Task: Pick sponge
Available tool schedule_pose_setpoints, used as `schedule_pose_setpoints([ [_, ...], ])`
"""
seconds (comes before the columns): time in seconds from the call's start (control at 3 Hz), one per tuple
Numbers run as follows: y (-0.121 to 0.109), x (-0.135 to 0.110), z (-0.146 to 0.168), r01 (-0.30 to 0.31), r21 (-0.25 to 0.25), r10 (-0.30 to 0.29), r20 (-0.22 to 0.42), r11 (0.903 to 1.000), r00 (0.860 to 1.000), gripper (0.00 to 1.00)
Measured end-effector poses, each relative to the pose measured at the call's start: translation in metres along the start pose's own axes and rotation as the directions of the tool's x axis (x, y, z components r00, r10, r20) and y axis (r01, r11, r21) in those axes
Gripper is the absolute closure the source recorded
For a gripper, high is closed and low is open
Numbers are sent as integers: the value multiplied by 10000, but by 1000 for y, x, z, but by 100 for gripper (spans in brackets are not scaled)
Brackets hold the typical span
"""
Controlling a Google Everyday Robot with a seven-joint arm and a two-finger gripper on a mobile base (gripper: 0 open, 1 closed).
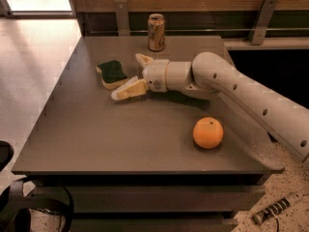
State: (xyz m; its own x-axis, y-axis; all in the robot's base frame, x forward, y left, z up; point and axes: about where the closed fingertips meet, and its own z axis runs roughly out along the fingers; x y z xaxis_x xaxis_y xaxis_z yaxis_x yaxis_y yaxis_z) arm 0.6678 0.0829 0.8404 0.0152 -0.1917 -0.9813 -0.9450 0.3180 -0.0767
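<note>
The dark grey bench (120,144) fills most of the view, and the pale arm (251,98) reaches across it from the right, low over the surface. Its claw (126,76) is spread open and grips nothing: one pale yellow finger lies low at the near side, the other points up at the far side. An orange (208,132) sits well apart, toward the near right. The sponge (112,73) lies flat, green side up, on the far left part of the bench, just left of the claw; it is at the mouth of the fingers, not yet between them, with the low fingertip at its near edge. A drinks can (156,32) stands upright by the back edge, near the far finger. The likeliest trouble, as I judge it, is that the low finger shoves the light sponge along the bench instead of bracketing it, or that the claw shuts on one corner only, so the soft foam squashes, twists and slips free. A wide swing could also clip the can. No writing on the can's brownish label can be read.
</note>
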Motion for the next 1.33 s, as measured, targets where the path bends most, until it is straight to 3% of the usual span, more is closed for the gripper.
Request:
schedule_pose_setpoints([
  [0.33, 7, -10, 14, 0, 58, -2, 251, 10000, 9997, 0],
  [1.0, 13, -1, 34, 284, 553, -222, -1090, 9981, 9938, 0],
  [1.33, 12, 15, 38, 157, 550, -64, -1662, 9984, 9861, 16],
])
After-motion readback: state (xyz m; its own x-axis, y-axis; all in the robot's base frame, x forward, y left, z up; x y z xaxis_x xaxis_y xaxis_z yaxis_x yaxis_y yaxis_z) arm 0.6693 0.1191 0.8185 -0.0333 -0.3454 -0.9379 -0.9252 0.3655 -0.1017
